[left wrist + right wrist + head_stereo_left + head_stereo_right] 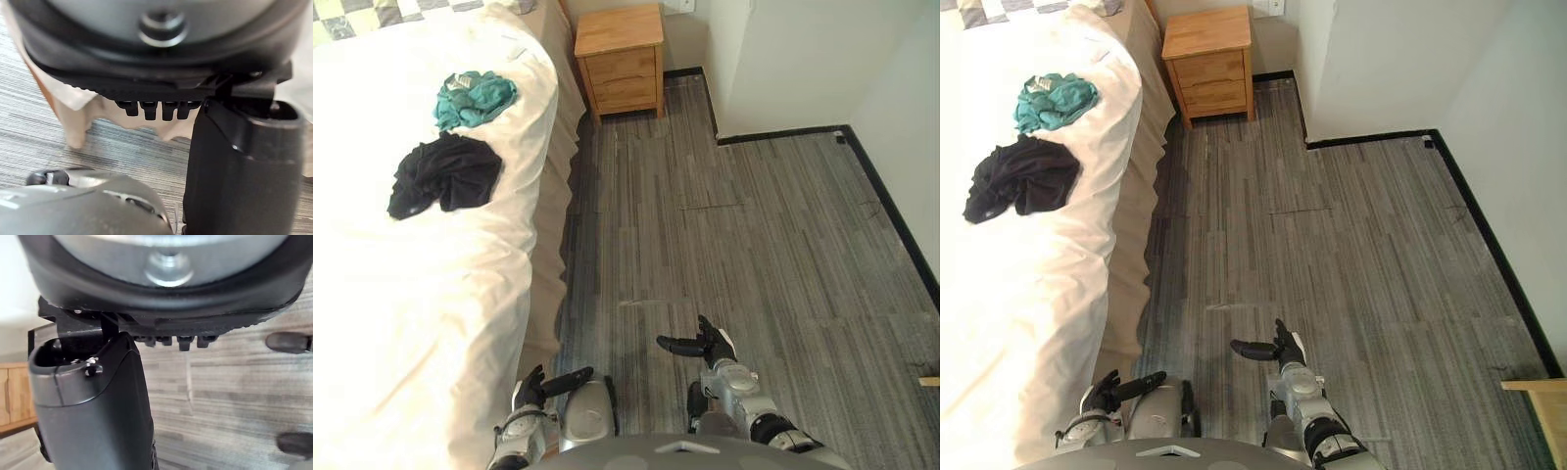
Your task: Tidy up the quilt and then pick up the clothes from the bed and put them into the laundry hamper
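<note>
Lying on quilt [421, 294]: teal garment [473, 98] & black garment [445, 172]; L hand [540, 386], R hand [711, 345] fingers straight, empty.

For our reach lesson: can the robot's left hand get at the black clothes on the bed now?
Probably not. The left hand hangs low beside the bed, while the black clothes lie far up the quilt. Nothing blocks them; stepping closer seems needed.

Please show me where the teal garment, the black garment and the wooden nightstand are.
teal garment [475, 98], left eye view, middle of the crumpled heap.
black garment [445, 174], left eye view, middle of the heap.
wooden nightstand [620, 39], left eye view, its top board.
</note>
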Tool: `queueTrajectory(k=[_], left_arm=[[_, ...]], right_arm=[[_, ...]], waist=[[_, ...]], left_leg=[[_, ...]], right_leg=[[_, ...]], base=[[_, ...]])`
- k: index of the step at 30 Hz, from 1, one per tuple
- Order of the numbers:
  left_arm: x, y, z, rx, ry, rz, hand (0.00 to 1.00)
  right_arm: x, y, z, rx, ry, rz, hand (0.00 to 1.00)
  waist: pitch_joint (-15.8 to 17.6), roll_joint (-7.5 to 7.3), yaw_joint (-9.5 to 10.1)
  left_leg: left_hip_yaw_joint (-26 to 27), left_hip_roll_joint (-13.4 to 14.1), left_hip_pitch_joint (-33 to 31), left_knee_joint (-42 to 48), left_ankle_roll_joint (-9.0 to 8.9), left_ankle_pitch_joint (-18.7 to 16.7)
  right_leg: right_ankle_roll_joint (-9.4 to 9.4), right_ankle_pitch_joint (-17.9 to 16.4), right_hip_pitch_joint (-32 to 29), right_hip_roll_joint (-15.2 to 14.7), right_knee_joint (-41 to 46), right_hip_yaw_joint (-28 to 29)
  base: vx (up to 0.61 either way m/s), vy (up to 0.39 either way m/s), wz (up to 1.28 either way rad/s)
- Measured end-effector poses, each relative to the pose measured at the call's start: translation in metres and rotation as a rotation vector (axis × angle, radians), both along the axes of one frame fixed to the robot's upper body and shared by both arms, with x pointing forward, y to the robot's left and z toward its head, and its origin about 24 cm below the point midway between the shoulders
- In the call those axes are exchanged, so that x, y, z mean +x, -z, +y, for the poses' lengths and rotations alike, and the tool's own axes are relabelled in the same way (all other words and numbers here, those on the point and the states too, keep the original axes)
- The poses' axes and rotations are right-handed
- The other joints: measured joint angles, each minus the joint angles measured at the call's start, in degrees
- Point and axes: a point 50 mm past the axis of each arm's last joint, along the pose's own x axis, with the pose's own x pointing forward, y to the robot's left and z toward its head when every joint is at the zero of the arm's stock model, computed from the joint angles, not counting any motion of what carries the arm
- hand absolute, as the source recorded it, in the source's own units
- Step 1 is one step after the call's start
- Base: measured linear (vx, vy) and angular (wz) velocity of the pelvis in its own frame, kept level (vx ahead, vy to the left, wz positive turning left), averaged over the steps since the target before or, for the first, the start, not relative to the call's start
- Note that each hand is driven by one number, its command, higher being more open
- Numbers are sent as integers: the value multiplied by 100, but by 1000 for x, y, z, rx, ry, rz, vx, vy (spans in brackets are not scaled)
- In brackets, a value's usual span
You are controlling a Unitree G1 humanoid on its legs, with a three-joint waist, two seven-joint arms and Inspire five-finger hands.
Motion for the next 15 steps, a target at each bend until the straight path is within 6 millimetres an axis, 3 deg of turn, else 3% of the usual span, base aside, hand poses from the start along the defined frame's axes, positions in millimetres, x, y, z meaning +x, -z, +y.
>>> queueTrajectory(k=[1, 2, 5, 6, 7, 9, 10, 11, 12, 13, 14, 15], left_arm=[[0, 0, 1, -5, -15, -4, 100], [2, -1, 1, -7, -23, -13, 100], [3, -2, 2, -16, -45, -26, 100], [3, -2, 3, -15, -48, -26, 100], [4, -4, 11, 9, -48, -35, 100], [14, -10, 21, 41, -42, -67, 100], [17, -11, 21, 46, -42, -72, 100], [18, -11, 20, 48, -41, -64, 100], [15, -9, 21, 51, -44, -46, 100], [12, -7, 22, 58, -38, -21, 100], [10, -7, 22, 70, -11, -8, 100], [11, -7, 20, 72, 4, -7, 100]], right_arm=[[2, -1, 1, 2, 2, -5, 100], [4, -2, -1, 1, 14, -10, 100], [4, -1, -4, -18, 33, -3, 100], [3, 0, -4, -17, 33, 3, 100], [2, 1, 0, -8, 28, 13, 100], [-2, 3, 12, 31, 38, 26, 100], [-4, 5, 13, 35, 45, 36, 100], [-11, 9, 12, 43, 66, 65, 100], [-16, 12, 14, 58, 80, 78, 100], [-19, 13, 18, 76, 93, 87, 100], [-26, 15, 21, 91, 105, 100, 100], [-29, 16, 21, 95, 105, 104, 100]], waist=[[25, -29, 2], [61, -52, 27], [81, -68, 148], [91, -98, 157], [103, -323, 147], [131, -697, 130], [146, -723, 143], [151, -743, 168], [156, -755, 157], [165, -790, 130], [165, -796, 71], [160, -784, 33]], left_leg=[[55, -146, -31, -695, 72, 191], [69, -296, -49, -1781, 144, 635], [20, -343, -190, -3048, 241, 1349], [-19, -364, -162, -3001, 373, 1679], [6, -546, -86, -2921, 750, 2230], [79, -830, -30, -2768, 910, 1985], [119, -839, 22, -2674, 948, 1891], [152, -854, 250, -2606, 974, 1622], [149, -900, 552, -2647, 986, 1414], [133, -986, 1043, -2784, 997, 1166], [113, -1024, 1442, -2820, 996, 964], [69, -1026, 1606, -2813, 1001, 873]], right_leg=[[27, -85, 89, -19, -24, 41], [85, -207, 217, -23, -74, 90], [321, -588, 450, -1, -56, 289], [418, -665, 540, -31, -41, 320], [511, -842, 668, -241, 71, 298], [546, -849, 558, -509, 502, 188], [550, -848, 481, -547, 818, 184], [615, -810, 206, -580, 1765, 192], [843, -669, -67, -664, 2708, 167], [1175, -214, -508, -856, 4137, 181], [1035, -295, -868, -1045, 5268, 36], [897, -376, -1031, -1141, 5625, -168]], base=[[312, 43, -28], [322, 60, -32], [422, 128, -50], [535, 175, -49], [577, 174, -27], [580, 136, 1], [535, 117, 2], [514, 143, -8], [613, 189, -11], [611, 195, 8], [497, 152, 17], [517, 113, 30]])
